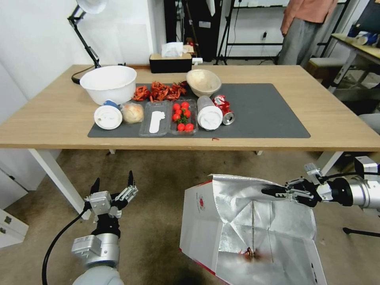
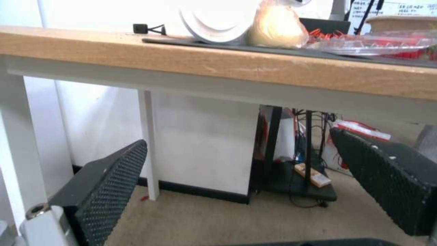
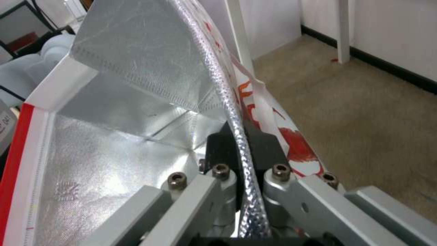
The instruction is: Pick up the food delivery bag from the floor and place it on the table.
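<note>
The left claw (image 1: 114,187) points up, fingers spread wide, holding nothing, in front of the tabletop (image 1: 47,118). To its right the food delivery bag (image 1: 206,229) is below the tabletop edge, over the floor (image 1: 158,174), tipped with its open, silver-lined mouth facing up toward the robot. Its small red logo cannot be read. The right claw (image 1: 273,191) reaches in sideways, pressed together on the bag's top rim.

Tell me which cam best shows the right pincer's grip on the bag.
Right wrist view: the right pincer is shut on the food delivery bag rim. Head view shows the grip from afar; left wrist view shows table and floor.
</note>
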You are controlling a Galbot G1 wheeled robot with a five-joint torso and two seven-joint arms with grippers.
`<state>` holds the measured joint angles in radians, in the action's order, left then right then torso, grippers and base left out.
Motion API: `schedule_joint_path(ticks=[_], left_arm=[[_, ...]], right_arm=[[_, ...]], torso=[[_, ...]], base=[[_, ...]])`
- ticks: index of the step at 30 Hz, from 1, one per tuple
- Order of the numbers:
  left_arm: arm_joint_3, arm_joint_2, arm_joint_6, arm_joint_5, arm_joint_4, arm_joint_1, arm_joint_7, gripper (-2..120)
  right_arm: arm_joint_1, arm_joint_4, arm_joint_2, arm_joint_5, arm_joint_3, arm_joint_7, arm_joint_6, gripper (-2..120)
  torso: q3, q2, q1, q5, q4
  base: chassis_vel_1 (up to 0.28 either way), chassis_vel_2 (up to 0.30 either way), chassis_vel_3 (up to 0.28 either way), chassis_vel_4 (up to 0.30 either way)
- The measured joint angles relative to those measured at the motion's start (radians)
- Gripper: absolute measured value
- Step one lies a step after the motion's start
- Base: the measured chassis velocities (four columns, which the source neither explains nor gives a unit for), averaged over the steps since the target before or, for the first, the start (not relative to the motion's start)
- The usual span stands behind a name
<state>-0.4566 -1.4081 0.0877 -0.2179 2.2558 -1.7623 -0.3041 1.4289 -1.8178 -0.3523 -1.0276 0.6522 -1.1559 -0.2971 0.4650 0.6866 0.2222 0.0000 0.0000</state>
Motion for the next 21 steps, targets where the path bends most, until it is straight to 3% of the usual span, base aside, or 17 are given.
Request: schedule_joint_path(ticks=[21], left_arm=[[0.000,0.000,-0.002,0.000,0.005,0.001,-0.006,100]], right_arm=[[0.000,-0.004,-0.001,0.003,0.000,-0.001,0.002,0]], torso=[[0.052,0.089,0.036,0.0000,-0.0001]], base=[[0.000,0.000,0.000,0.000]])
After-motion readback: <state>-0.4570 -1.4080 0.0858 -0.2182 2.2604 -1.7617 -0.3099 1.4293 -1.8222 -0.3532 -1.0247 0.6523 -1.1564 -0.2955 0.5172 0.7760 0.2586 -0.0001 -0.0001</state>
